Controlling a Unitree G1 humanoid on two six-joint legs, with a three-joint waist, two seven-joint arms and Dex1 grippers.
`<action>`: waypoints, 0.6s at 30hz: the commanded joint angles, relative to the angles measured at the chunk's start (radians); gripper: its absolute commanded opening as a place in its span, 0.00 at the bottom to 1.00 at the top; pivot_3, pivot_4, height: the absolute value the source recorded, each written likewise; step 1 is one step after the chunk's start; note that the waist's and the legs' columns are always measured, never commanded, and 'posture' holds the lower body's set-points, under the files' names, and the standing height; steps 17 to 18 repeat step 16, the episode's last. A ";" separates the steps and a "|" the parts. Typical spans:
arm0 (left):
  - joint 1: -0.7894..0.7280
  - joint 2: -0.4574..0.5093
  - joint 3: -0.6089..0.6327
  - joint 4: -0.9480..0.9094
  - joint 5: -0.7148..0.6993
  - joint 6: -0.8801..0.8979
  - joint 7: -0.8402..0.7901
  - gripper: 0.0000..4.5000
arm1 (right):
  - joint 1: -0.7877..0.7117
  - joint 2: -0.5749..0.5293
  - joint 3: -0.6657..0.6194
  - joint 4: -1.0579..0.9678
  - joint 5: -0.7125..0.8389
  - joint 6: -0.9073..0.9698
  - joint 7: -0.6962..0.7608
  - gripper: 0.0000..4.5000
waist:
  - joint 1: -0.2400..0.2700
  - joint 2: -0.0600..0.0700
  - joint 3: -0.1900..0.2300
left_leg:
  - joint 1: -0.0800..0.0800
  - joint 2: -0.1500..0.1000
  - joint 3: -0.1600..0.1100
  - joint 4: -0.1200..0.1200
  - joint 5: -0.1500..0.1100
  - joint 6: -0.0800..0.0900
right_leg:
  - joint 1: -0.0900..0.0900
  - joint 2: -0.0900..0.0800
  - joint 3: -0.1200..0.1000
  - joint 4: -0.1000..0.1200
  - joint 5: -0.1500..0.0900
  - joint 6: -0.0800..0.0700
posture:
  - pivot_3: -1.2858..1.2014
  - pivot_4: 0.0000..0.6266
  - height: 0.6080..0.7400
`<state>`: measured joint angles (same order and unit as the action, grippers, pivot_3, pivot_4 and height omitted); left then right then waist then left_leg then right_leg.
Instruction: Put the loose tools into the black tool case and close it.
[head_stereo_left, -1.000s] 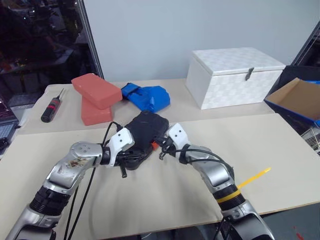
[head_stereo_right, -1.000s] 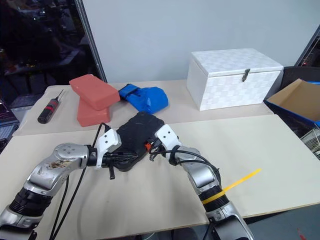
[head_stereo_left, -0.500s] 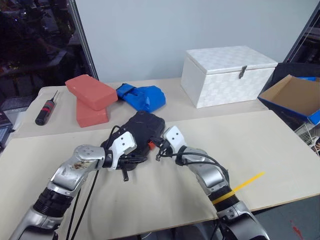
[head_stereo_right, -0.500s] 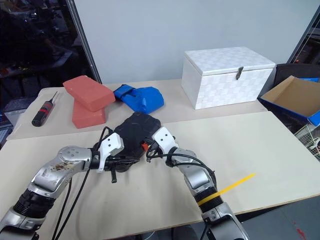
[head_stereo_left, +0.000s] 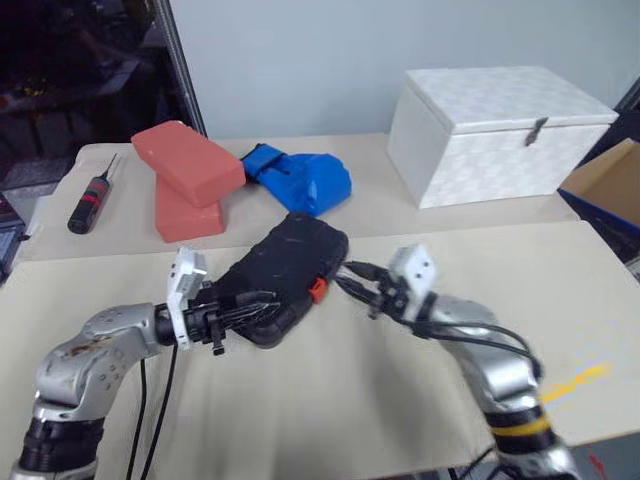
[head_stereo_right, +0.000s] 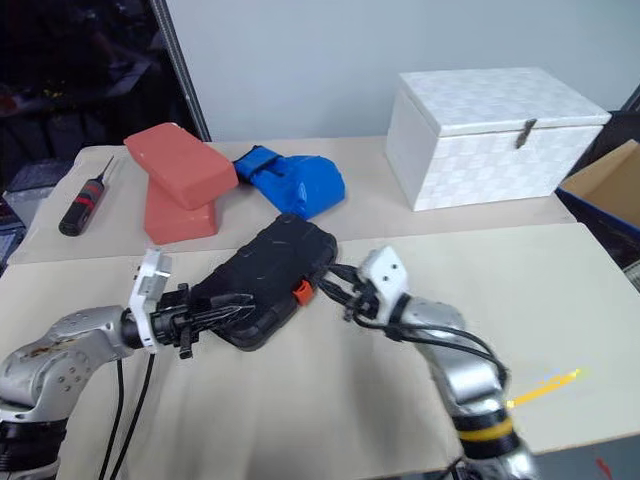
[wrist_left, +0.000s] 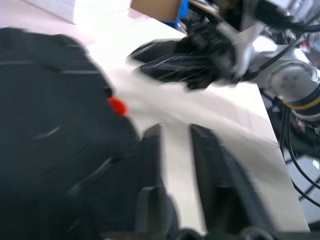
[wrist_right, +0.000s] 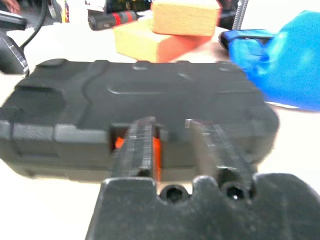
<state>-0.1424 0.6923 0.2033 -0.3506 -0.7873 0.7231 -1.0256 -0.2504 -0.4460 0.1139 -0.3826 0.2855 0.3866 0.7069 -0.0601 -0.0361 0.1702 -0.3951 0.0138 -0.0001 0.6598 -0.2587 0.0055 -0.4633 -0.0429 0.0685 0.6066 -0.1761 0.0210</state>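
The black tool case (head_stereo_left: 285, 268) lies shut on the table, its orange latch (head_stereo_left: 318, 290) on the side facing me. My left gripper (head_stereo_left: 250, 303) is level at the case's near left corner, open by a narrow gap with nothing between its fingers (wrist_left: 150, 150). My right gripper (head_stereo_left: 345, 280) points at the latch from the right, a short way off it, also open and empty; its left finger is in front of the latch (wrist_right: 117, 143). The loose tools are out of view.
Behind the case are two stacked red bricks (head_stereo_left: 190, 190), a blue cloth (head_stereo_left: 300, 180) and a white box (head_stereo_left: 500, 130). A black-and-red screwdriver (head_stereo_left: 88, 205) lies far left. An open cardboard box (head_stereo_left: 610, 180) sits at the right edge, and a yellow strip (head_stereo_left: 575, 380) lies near the front right.
Both grippers have drawn back from the case and risen a little, and both have gone from shut to open. The case stays shut. The camera has shifted.
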 joint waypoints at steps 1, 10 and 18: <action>0.081 0.034 0.088 -0.088 -0.039 -0.011 0.003 0.60 | 0.142 -0.134 -0.135 -0.205 0.120 0.074 0.089 0.65 | 0.010 0.000 0.000 | -0.003 0.000 -0.001 0.000 -0.002 -0.001 | -0.002 -0.001 0.000 0.002 -0.002 0.001 | 0.52 0.24 1.00; 0.443 0.093 0.314 -0.220 0.013 -0.101 -0.023 0.99 | 0.629 -0.333 -0.697 -0.311 0.254 -0.014 0.343 1.00 | 0.028 -0.002 0.001 | 0.002 -0.011 0.002 0.003 -0.013 0.008 | 0.009 -0.017 0.000 -0.013 -0.009 0.014 | 0.52 0.24 1.00; 0.484 0.088 0.302 -0.265 0.027 -0.121 0.025 0.99 | 0.675 -0.340 -0.774 -0.327 0.288 -0.011 0.345 1.00 | 0.036 -0.004 0.003 | 0.016 -0.008 0.003 0.013 -0.013 0.008 | 0.025 -0.016 -0.001 -0.011 -0.019 0.016 | 0.52 0.24 1.00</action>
